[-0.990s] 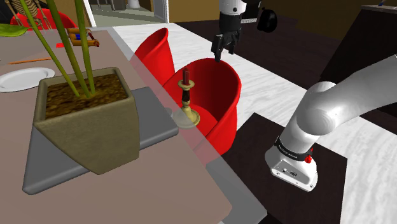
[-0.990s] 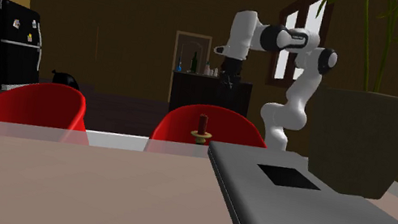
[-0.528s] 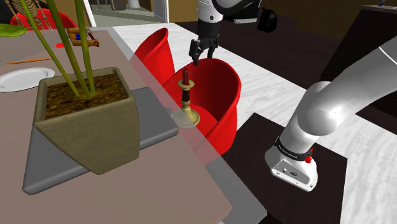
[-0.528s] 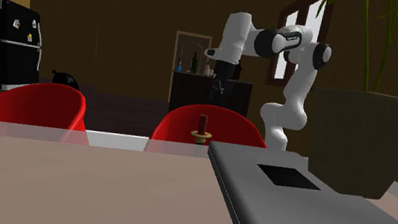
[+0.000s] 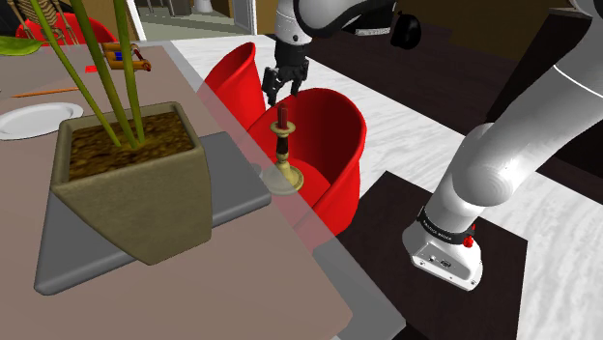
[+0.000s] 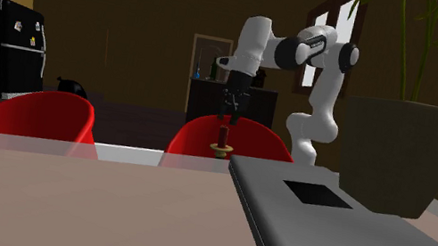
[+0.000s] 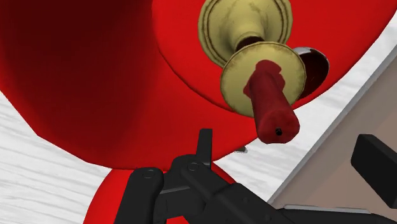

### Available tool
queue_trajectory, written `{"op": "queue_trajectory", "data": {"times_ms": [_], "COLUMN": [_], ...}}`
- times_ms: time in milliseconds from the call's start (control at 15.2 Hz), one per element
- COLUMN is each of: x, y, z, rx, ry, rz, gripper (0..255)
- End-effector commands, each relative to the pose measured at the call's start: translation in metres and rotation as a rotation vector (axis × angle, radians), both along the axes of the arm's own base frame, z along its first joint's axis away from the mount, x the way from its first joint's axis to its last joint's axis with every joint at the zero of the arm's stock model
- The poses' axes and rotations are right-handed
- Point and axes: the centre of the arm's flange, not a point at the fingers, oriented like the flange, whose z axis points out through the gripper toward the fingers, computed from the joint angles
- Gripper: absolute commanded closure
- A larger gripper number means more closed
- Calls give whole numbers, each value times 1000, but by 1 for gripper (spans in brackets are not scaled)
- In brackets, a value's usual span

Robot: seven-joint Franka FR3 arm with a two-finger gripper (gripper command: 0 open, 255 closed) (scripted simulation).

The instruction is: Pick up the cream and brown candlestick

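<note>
Gripper spread wide, hovering just above the candlestick; not touching it.

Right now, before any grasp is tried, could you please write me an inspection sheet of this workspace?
Surface: pinkish-brown table, see-through along its edge.
Job's things: candlestick with cream base, dark stem and dark red candle, upright on the seat of a red chair by the table's edge.
Clutter: grey mat, potted plant, white plate.
End effector: open, just above the candle, touching nothing.
Cables: nothing seen.
Surroundings: second red chair, white marbled floor, black fridge.
</note>
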Motion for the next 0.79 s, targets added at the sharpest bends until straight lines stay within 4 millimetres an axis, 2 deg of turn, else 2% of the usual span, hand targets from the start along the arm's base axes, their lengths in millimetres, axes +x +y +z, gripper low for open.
{"op": "queue_trajectory", "data": {"times_ms": [0,198,330,396,726], "x": [1,1,1,1,1], "y": [1,1,1,1,1], "z": [-10,-29,-29,-29,-29], "rx": [1,1,1,1,1], "ry": [-2,-2,-2,-1,-1], "rz": [1,1,1,1,1], "gripper": [0,0,0,255,255]}}
